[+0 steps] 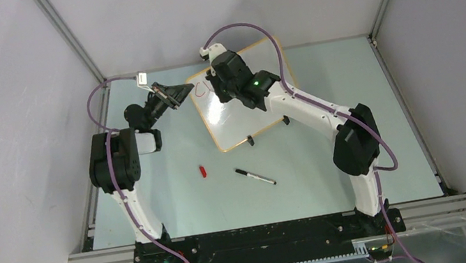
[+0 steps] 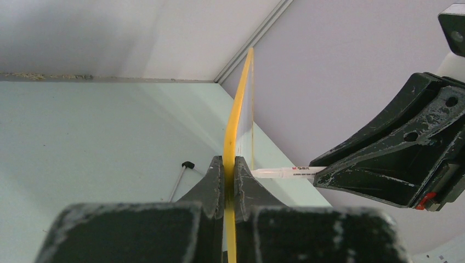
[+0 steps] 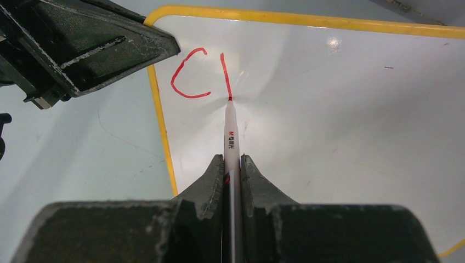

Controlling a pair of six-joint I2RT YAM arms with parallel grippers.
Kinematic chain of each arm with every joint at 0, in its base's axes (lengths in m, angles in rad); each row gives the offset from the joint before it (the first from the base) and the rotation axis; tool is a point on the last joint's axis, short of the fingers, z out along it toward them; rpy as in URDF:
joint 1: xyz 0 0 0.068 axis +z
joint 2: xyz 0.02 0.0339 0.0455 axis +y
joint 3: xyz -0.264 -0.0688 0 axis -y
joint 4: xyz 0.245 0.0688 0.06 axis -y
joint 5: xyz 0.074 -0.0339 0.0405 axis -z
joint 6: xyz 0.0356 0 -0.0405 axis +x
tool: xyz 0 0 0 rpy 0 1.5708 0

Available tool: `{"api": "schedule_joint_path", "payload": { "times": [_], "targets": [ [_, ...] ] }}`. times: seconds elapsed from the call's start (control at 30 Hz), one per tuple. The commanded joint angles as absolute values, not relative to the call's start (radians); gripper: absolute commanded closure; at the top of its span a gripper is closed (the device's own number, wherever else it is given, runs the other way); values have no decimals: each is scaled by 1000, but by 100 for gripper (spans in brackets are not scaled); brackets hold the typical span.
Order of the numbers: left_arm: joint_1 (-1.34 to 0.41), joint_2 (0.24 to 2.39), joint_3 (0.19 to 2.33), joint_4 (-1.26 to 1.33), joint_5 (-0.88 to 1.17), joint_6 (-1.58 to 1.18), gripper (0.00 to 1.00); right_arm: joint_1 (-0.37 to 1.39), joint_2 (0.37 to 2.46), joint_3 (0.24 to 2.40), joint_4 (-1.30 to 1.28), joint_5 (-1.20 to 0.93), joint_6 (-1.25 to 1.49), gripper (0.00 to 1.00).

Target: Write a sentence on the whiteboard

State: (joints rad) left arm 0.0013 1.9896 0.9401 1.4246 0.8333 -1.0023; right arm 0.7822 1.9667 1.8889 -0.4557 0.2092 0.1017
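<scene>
- Top view: the large glossy white whiteboard with the thin orange-tan rim point(image 1: 239, 120) stands tilted on the pale green table point(image 1: 156, 200). Its near-left edge is between the fingers of the left gripper point(image 1: 189, 89). The right gripper point(image 1: 218, 91) hangs over the board's upper left corner, where we see a small red mark point(image 1: 201, 88). A small red cap point(image 1: 203, 171) and a black pen point(image 1: 255, 176) lie on the table, well apart from both grippers.
- Left wrist view: the left gripper point(image 2: 230, 167) is clamped on the board's yellow rim point(image 2: 237, 115), steadying it. The right gripper point(image 2: 323, 172) reaches in beside it.
- Right wrist view: the right gripper point(image 3: 232, 164) is closed around a slim white-barrelled red marker point(image 3: 230, 131), whose tip touches the board straight ahead of the fingers. Of the sentence, only a red "C" point(image 3: 189, 74) and one downstroke point(image 3: 225, 74) exist.
- We judge the task barely begun: the second letter is unfinished and nearly the whole sentence is left.
</scene>
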Motion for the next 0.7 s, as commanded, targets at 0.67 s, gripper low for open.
{"api": "schedule_joint_path", "payload": {
  "times": [0.67],
  "targets": [
    [-21, 1958, 943, 1470, 884, -948, 100, 774, 1983, 2001, -473, 210, 89, 100]
  ]
}}
